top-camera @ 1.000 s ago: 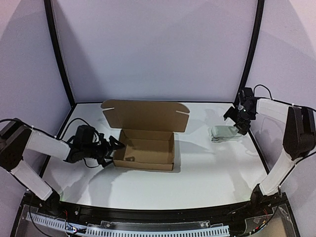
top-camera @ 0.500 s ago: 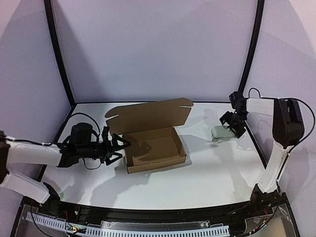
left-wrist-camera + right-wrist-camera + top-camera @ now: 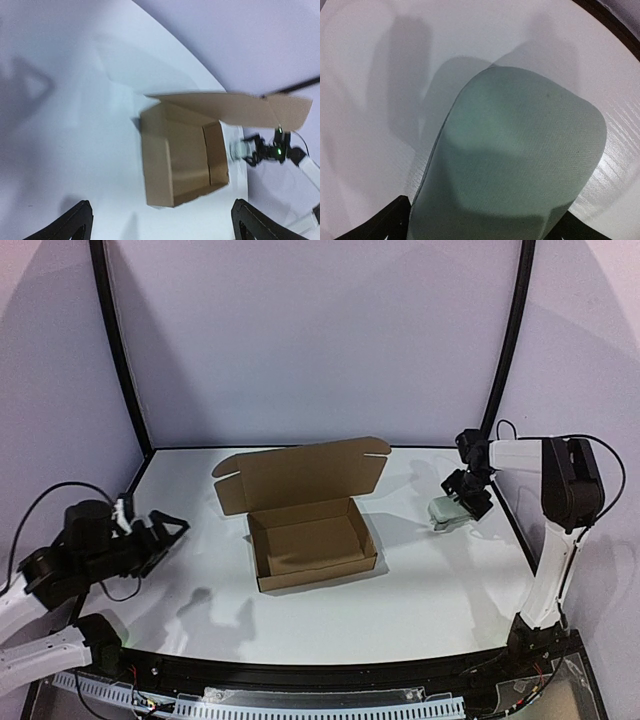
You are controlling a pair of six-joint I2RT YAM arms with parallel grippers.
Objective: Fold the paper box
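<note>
Inspector: Hands?
Operator: Left hand (image 3: 168,529) spread, empty; paper box (image 3: 312,548) sits well ahead of it, lid up. Right hand (image 3: 465,497) spread astride green case (image 3: 510,150).
Inspector: Risk?
Operator: Unbraced box likely skids when lid is pushed.

Plain brown cardboard paper box (image 3: 312,543), tray part formed as a shallow rectangle with four walls up, long lid flap with corner tabs and a slit standing open off the far wall, resting slightly skewed mid white table (image 3: 430,600), left of centre.
</note>
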